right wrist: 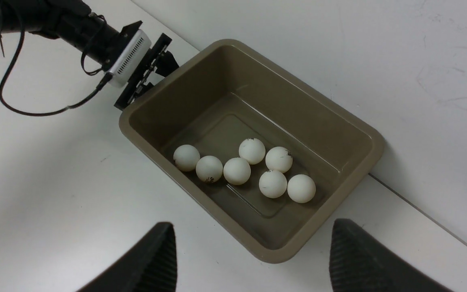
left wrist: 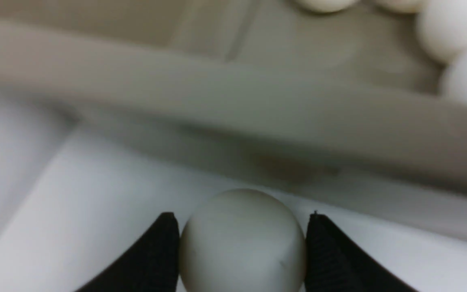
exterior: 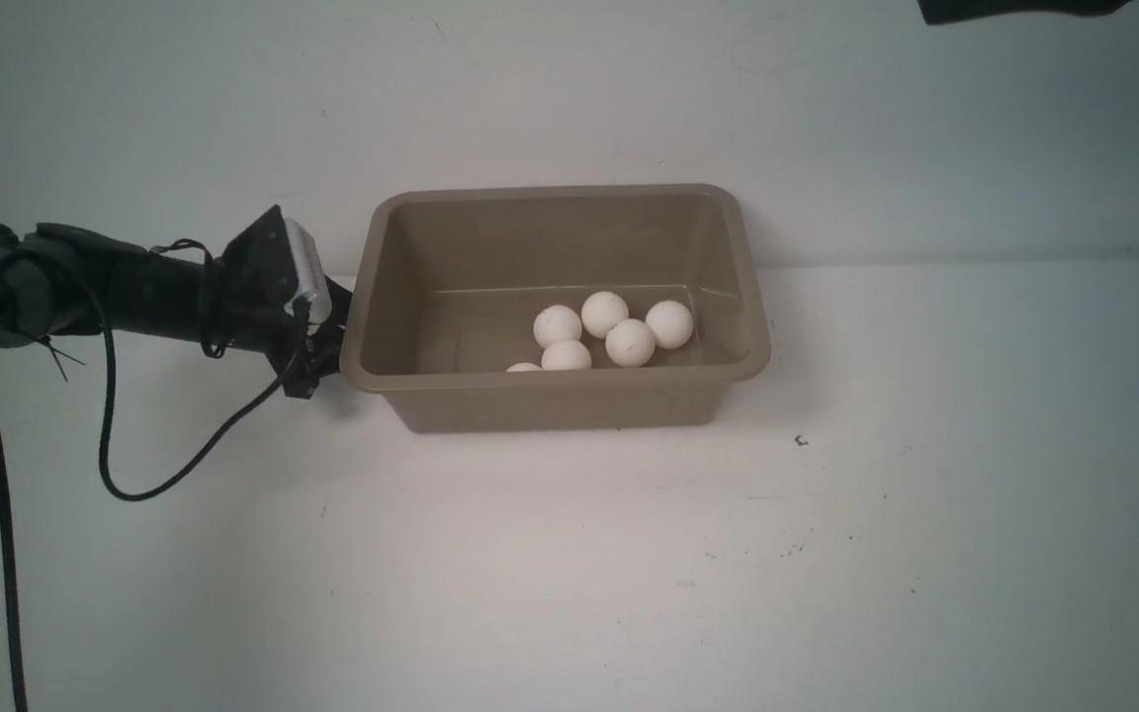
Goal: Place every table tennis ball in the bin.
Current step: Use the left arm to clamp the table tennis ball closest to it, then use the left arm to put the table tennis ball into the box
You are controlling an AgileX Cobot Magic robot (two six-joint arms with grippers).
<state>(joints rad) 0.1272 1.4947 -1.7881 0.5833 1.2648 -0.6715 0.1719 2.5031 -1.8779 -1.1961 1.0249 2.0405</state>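
Cream-white table tennis ball (left wrist: 242, 239) sits between left jaws, beside the bin (left wrist: 233, 105).

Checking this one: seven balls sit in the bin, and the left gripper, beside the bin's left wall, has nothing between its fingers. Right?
Not quite. The left wrist view shows a table tennis ball between the left gripper fingers, outside the bin. The rest holds: the right wrist view shows seven balls in the bin, and the gripper is beside its left wall.

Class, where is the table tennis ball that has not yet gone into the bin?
In the left wrist view, it sits between the left end effector's fingertips on the table, just outside the bin's left wall.
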